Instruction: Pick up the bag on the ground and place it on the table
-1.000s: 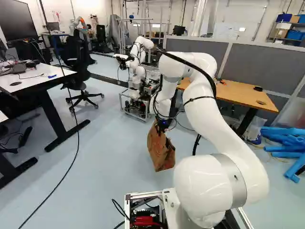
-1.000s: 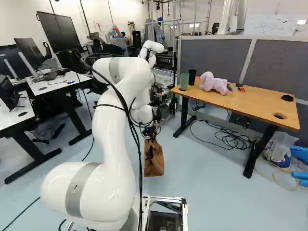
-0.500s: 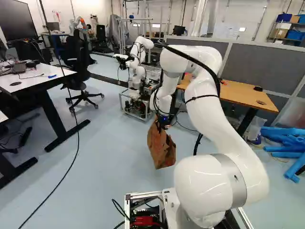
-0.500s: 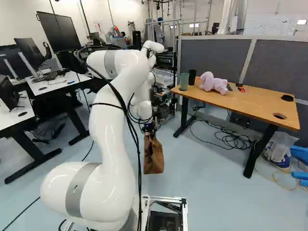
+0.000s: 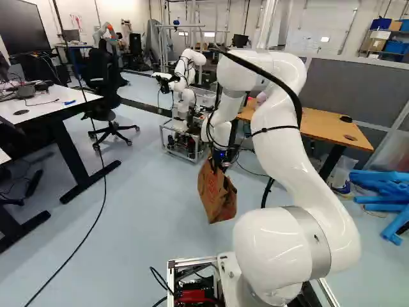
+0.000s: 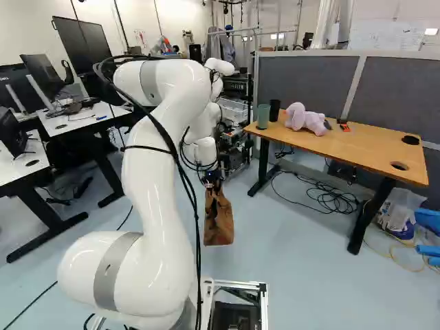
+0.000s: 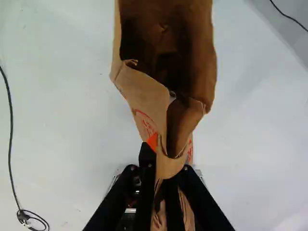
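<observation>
Wooden table (image 6: 357, 148), grey partition (image 6: 299, 82) behind, pale floor (image 6: 302, 275)

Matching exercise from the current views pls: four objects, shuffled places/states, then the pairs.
Things:
1. paper bag
2. plush toy
3. green cup
4. office chair

Places/states:
A. upright at one end of the wooden table, beside the black cup
B. on casters, next to the white desk
C. held at its rim by the claw
D. pink, lying on the wooden table

Pairs: 1-C, 2-D, 3-A, 4-B
</observation>
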Motion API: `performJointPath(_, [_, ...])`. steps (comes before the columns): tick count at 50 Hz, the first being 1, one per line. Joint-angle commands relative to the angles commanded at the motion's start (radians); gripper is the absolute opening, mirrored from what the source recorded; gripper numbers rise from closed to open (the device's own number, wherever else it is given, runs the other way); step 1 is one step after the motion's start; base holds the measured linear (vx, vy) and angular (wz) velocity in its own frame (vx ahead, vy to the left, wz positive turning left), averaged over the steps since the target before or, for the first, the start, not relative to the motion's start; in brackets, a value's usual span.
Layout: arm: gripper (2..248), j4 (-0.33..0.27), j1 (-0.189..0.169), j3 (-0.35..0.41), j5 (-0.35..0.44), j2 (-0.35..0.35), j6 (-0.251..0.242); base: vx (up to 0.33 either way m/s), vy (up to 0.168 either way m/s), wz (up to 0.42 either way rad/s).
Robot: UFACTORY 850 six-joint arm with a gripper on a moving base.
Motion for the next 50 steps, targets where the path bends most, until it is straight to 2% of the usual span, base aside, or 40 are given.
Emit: performJointPath(50, [24, 0.000, 0.000, 0.059, -0.109, 0.167, 0.000, 0.000, 0.000, 0.000])
